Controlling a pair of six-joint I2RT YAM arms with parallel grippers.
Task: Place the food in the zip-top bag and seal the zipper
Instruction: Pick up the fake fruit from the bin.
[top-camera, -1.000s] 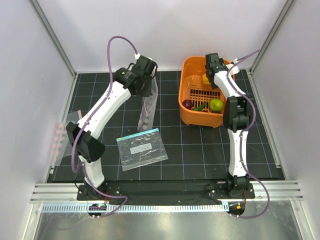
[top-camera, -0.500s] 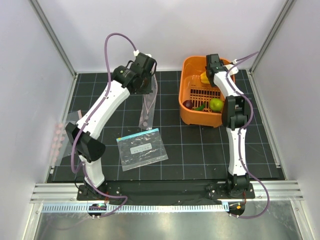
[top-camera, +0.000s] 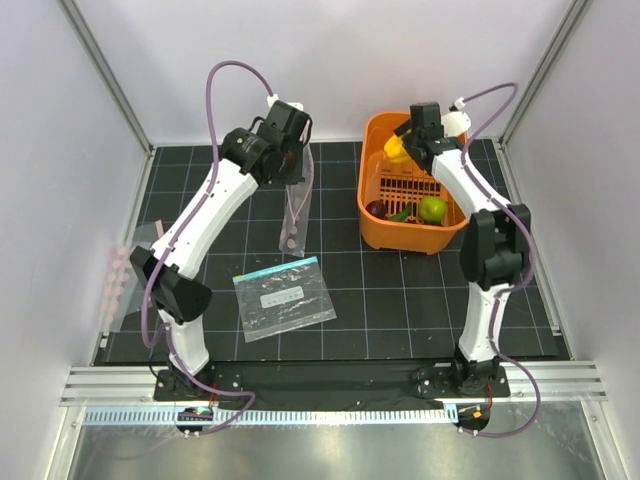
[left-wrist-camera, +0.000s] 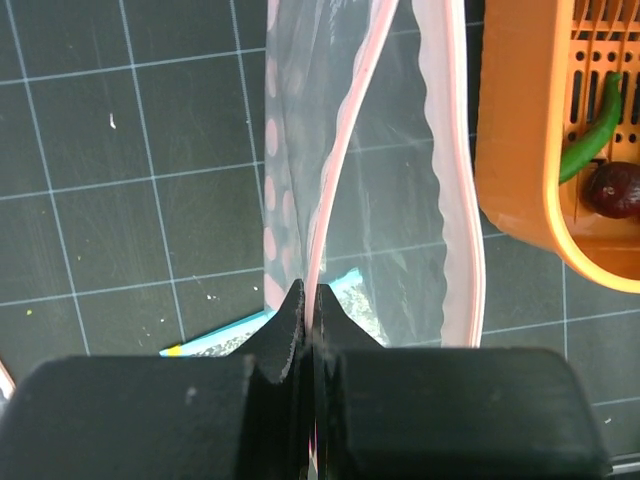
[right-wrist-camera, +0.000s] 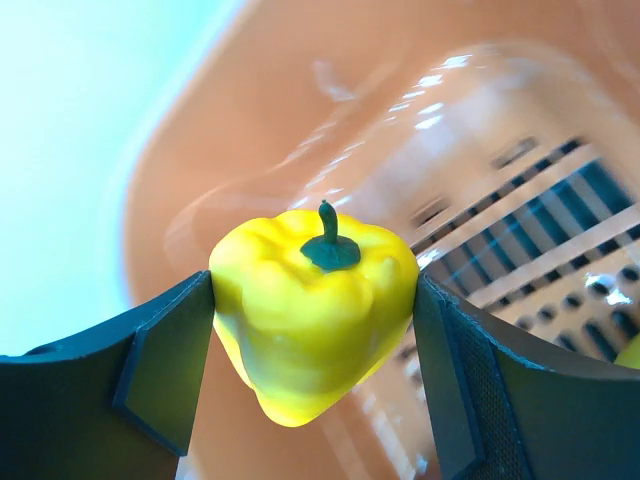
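My left gripper (top-camera: 291, 168) is shut on one pink zipper (left-wrist-camera: 340, 160) edge of the clear zip-top bag (top-camera: 296, 208), which hangs from it above the mat. In the left wrist view the gripper (left-wrist-camera: 311, 298) pinches one strip while the other strip (left-wrist-camera: 462, 170) stands apart, so the bag's mouth (left-wrist-camera: 395, 190) gapes. My right gripper (top-camera: 405, 148) is shut on the yellow pepper (top-camera: 397, 151), held above the orange basket's back left corner; the right wrist view shows the pepper (right-wrist-camera: 312, 305) between both pads (right-wrist-camera: 165, 365). The green round fruit (top-camera: 432, 209), maroon piece (top-camera: 375, 208) and green chili (top-camera: 400, 214) lie in the basket.
The orange basket (top-camera: 385, 232) stands at the back right, close to the hanging bag, and shows in the left wrist view (left-wrist-camera: 520, 150). A clear bag with a teal strip and white label (top-camera: 284, 297) lies flat mid-table. Another clear, pink-dotted bag (top-camera: 122, 270) lies at the mat's left edge.
My right gripper has risen out of the basket with the yellow pepper and shifted a little left. My left gripper has held the bag with only a slight shift.
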